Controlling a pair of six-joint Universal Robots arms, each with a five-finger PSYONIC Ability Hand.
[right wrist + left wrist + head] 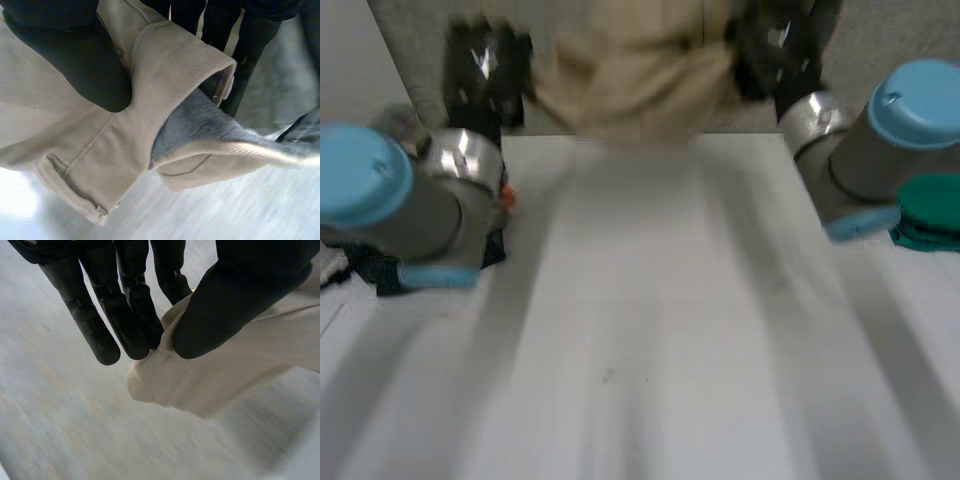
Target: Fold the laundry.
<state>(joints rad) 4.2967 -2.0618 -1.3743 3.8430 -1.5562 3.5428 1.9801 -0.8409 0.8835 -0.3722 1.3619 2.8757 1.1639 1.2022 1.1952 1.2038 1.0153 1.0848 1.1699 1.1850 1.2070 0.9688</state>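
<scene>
Beige trousers (630, 80), one edge pinched by left hand (240, 300) — waistband pinched by right hand (75, 55)

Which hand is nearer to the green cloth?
Right. The right hand grips the beige garment nearer the green cloth; the left hand grips its other end, farther across the table.

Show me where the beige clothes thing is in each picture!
Head view: the beige garment hangs between the left hand and the right hand, by the far edge of the white table.
Left wrist view: one end is pinched between the left hand's thumb and fingers.
Right wrist view: its belt-loop edge is pinched under the right hand's thumb.
Shared landmark: the black hands gripping it.
</scene>
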